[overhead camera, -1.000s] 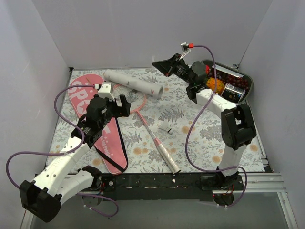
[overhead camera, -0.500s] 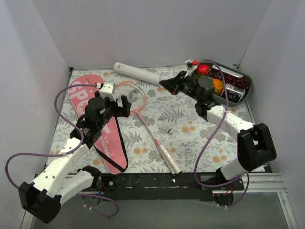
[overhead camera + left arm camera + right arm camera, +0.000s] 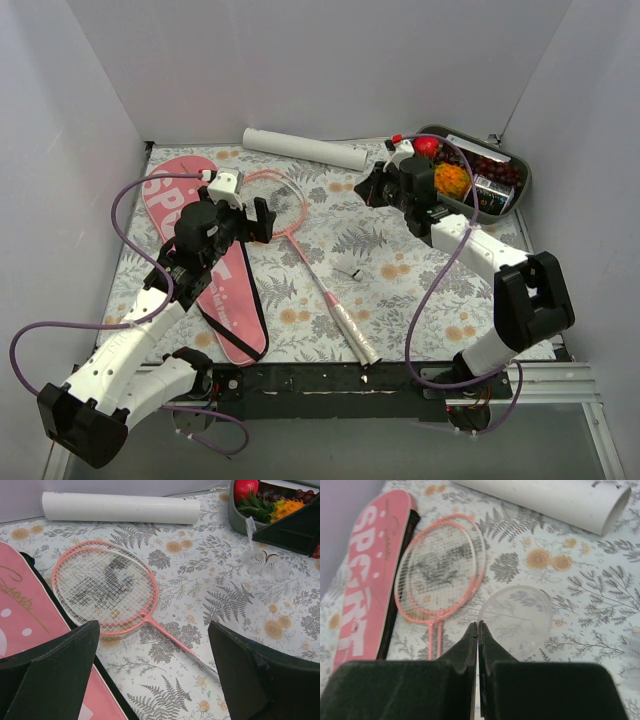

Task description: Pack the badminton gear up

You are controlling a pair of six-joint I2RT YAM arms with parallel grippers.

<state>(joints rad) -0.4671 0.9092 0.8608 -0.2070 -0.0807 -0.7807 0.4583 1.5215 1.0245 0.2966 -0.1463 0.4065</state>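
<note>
The long white tube [image 3: 305, 149] lies along the back wall with its right end open [image 3: 615, 510]. My right gripper [image 3: 368, 187] [image 3: 478, 625] is shut on the rim of a clear round cap [image 3: 516, 620] well above the mat. The pink racket head [image 3: 280, 200] [image 3: 102, 587] shows a double frame; its white handle [image 3: 352, 333] points to the front. The white shuttlecock [image 3: 349, 270] lies right of the shaft. The pink bag [image 3: 205, 270] lies at the left. My left gripper [image 3: 262, 218] [image 3: 154, 645] is open and empty above the racket's throat.
A grey tray [image 3: 523, 183] with colourful fruit and a can stands at the back right, just behind my right gripper. White walls close in the floral mat [image 3: 440, 300] on three sides. The black rail [image 3: 320, 378] runs along the front edge.
The tube has moved from a slant in the middle to the back wall. My right gripper came down and right, away from the tube's end. The left arm has barely moved.
</note>
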